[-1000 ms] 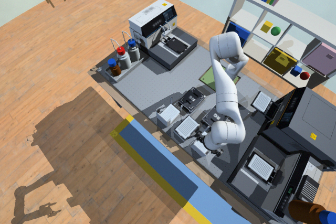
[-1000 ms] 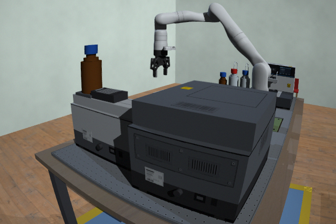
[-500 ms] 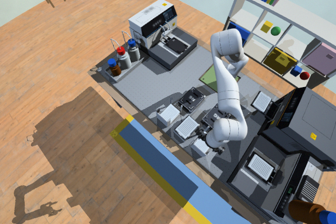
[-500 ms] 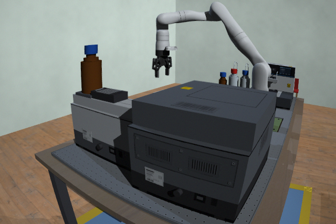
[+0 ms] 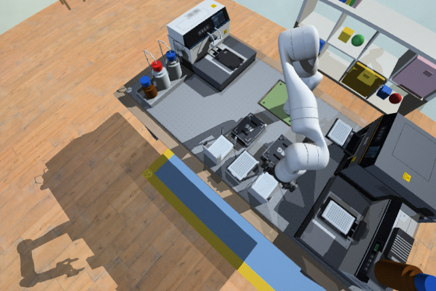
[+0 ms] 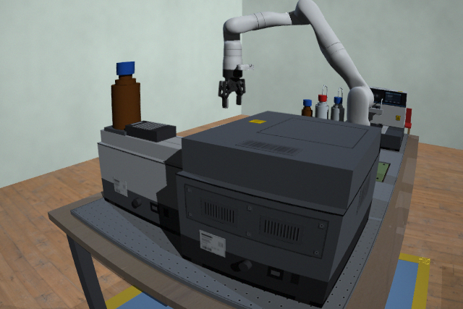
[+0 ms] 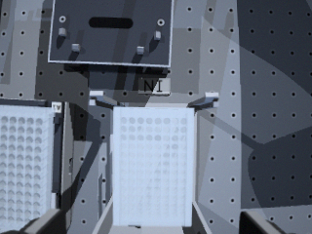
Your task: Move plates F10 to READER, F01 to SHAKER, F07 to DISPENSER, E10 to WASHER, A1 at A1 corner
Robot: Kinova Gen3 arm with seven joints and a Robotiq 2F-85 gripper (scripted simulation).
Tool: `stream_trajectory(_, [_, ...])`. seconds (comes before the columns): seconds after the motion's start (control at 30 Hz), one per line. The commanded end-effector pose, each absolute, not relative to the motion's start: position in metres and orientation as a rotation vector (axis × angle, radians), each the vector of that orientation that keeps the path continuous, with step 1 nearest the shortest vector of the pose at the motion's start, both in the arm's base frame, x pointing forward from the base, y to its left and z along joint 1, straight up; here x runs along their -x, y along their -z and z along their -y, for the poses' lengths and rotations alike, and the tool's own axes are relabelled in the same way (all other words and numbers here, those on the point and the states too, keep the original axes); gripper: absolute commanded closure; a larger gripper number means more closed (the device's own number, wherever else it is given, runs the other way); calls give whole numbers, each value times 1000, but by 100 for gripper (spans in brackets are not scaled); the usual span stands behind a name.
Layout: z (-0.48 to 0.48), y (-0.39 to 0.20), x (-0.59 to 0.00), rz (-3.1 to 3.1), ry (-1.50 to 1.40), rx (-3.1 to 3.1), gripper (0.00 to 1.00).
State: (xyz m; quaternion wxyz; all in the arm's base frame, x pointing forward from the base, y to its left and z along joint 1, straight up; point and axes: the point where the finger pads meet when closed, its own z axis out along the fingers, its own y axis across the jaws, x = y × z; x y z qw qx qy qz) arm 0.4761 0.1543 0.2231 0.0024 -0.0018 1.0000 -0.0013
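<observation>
My gripper (image 6: 231,100) is open and empty, and hangs high above the IN rack (image 5: 263,186). In the wrist view its fingertips show at the bottom corners, either side of the rack. A white well plate (image 7: 153,166) lies deep between the rack's walls, under the IN label (image 7: 154,86). Another white plate (image 7: 24,166) sits on the station to the left; it also shows in the top view (image 5: 242,165). The RG nest (image 7: 111,31) is empty. White plates sit on the tray beside the big dark instrument (image 5: 338,131) and on the front-right instrument (image 5: 338,216). The far instrument's nest (image 5: 229,58) looks dark.
A second white rack (image 5: 218,148) stands at the deck's front edge. The N6 nest (image 5: 248,127) lies behind it. Bottles (image 5: 158,74) stand at the far left. A brown bottle (image 6: 125,98) stands on the near instrument. A green mat (image 5: 276,99) lies by the arm's base.
</observation>
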Motion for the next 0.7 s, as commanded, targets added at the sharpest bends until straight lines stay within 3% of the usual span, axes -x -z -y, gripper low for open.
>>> stream_trajectory(0.0, [-155,-224,-474,-3133,2,5,0])
stream_trajectory(0.67, [-154,-212,-474,-3133,2,5,0])
